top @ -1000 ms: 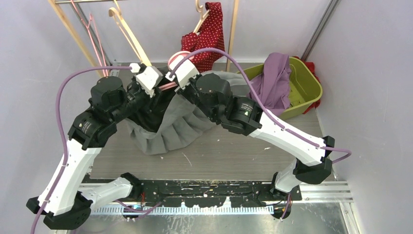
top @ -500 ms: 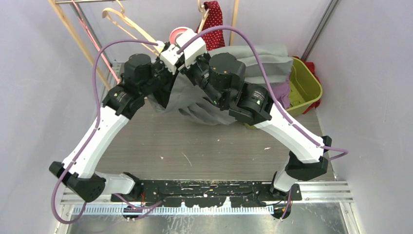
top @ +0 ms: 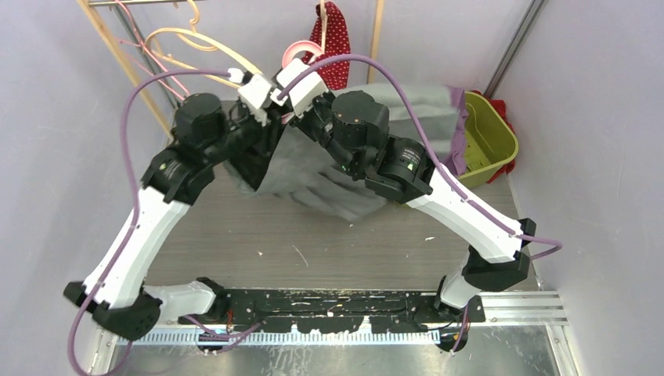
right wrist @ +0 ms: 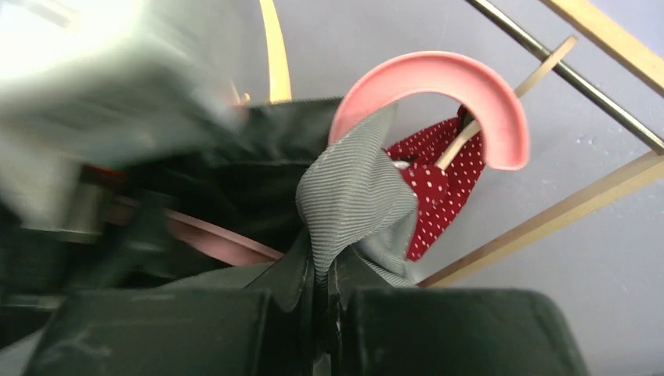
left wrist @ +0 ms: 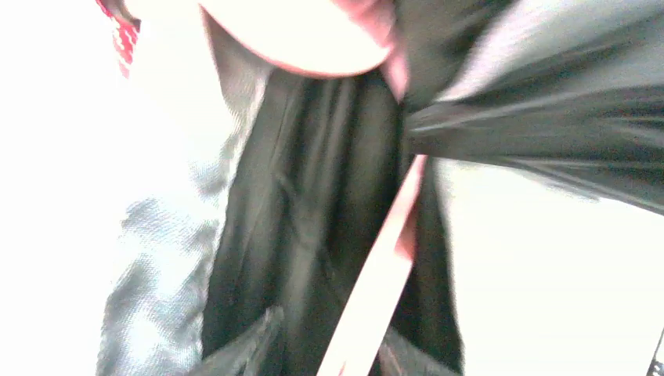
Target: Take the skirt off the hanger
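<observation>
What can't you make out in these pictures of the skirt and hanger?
- Left gripper: jaws hidden under its own wrist in the top view; left wrist view blurred, only fingertips showing.
- Pink hanger: how it holds the grey skirt is buried in fabric in every view.
- Green bin: contents partly covered by the skirt, top view.

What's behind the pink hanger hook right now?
A red dotted garment on a wooden hanger, then the rail. The grey skirt fold covers the garment's lower left part.

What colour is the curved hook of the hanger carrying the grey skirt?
Pink curved hook; clearest in right wrist view.
</observation>
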### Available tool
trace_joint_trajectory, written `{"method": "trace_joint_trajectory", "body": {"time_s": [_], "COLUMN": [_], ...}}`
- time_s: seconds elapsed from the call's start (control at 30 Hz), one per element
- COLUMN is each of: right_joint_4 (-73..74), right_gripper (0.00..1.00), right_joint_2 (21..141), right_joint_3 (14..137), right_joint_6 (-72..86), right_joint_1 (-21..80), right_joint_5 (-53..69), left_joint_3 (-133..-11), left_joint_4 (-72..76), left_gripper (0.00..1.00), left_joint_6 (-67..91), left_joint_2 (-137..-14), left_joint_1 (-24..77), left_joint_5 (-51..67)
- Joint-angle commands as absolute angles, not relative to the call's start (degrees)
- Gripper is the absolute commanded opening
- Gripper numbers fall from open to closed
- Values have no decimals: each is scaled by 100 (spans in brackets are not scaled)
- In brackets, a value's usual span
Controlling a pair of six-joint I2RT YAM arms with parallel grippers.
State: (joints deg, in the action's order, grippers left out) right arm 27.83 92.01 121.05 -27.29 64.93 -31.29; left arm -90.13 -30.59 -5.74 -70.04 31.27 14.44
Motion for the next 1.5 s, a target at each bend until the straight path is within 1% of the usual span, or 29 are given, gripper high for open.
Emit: {"method": "trace_joint_trajectory", "body": {"time_s": [0.0, 0.13, 0.3, 0.43, 0.63, 0.73, 0.87, 0.97, 1.27, 1.33, 1.47], "right_joint_4": [2435, 2379, 2349, 2308, 2285, 2355, 2478, 2510, 2693, 2706, 2722], "right_gripper": [1, 1, 1, 1, 1, 1, 1, 1, 1, 1, 1], "right_joint_2": [8863, 8850, 8884, 8832, 8703, 8778, 8897, 8929, 8921, 8942, 8994], "right_joint_3": [11912, 11947, 12111, 12119, 11887, 11953, 12280, 12455, 12547, 12498, 12381], "right_joint_6": [-2869, -2968, -3235, -3413, -3281, -3133, -2710, -2544, -2233, -2241, -2209], "right_joint_1": [6309, 6120, 5923, 5786, 5616, 5618, 5624, 5651, 5740, 5739, 5739], "right_joint_5": [-3158, -3213, -3282, -3329, -3185, -3025, -2656, -2503, -2189, -2171, -2127], "left_joint_3": [-9012, -8464, -8028, -7961, -8141, -8079, -7337, -7152, -7475, -7550, -7802], "left_joint_4": [-3384, -3836, -4052, -4040, -3810, -3105, -978, 93, 1702, 1974, 2072], "left_gripper": [0, 0, 0, 0, 0, 0, 0, 0, 0, 0, 0], "left_joint_6": [-816, -1006, -1059, -1075, -1029, -747, -529, -599, -64, 69, 304], "left_joint_2": [-6092, -5604, -5333, -5224, -5166, -5365, -5577, -5950, -6923, -6998, -6943], "left_joint_1": [3159, 3156, 3155, 3157, 3156, 3156, 3155, 3157, 3156, 3156, 3173], "left_joint_5": [1037, 487, 137, 92, 147, 235, 8, -222, -696, -815, -862]}}
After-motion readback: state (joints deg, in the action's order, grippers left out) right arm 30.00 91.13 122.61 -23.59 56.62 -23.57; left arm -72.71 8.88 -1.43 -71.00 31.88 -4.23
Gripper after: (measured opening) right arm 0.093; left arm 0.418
